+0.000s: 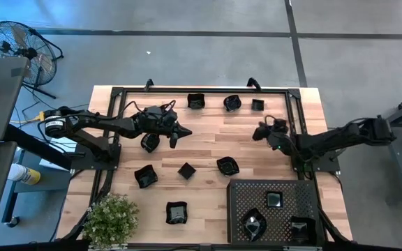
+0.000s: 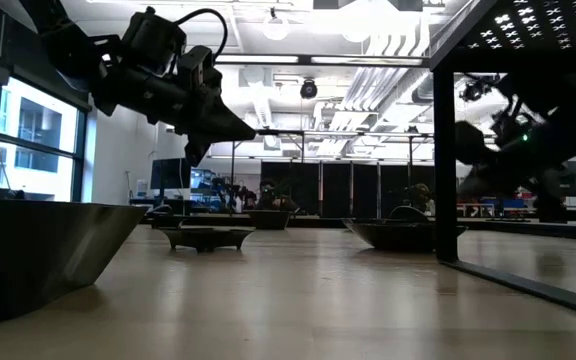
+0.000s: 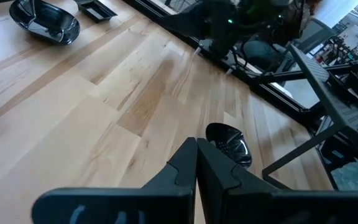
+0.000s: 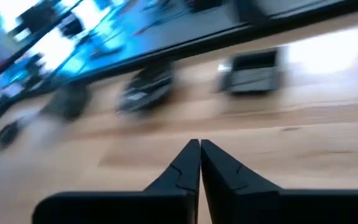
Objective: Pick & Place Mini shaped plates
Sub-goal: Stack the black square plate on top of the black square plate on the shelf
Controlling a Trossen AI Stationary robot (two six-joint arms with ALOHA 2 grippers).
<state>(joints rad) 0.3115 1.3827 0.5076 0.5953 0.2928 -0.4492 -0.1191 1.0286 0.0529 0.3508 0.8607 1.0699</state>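
Several mini shaped plates lie loose on the wooden table: three along the far edge [image 1: 196, 100] [image 1: 232, 103] [image 1: 257, 104], others mid-table [image 1: 186, 169] [image 1: 227, 166] [image 1: 145, 176] and one near the front [image 1: 176, 213]. One plate [image 1: 149, 142] sits under my left arm. My left gripper [image 1: 185, 131] hovers shut and empty above the table's middle, with a roundish plate [image 3: 229, 140] beyond its tips [image 3: 196, 155]. My right gripper [image 1: 257, 134] is shut and empty at the right, its tips [image 4: 199, 149] pointing toward the far-edge plates [image 4: 250, 70] [image 4: 146, 89].
A black perforated tray [image 1: 243, 195] at the front right holds three plates [image 1: 274, 200] [image 1: 255, 224] [image 1: 300, 229]. A black frame [image 1: 295, 111] rims the table. A potted plant [image 1: 110, 219] stands at the front left corner. Bare wood lies between the grippers.
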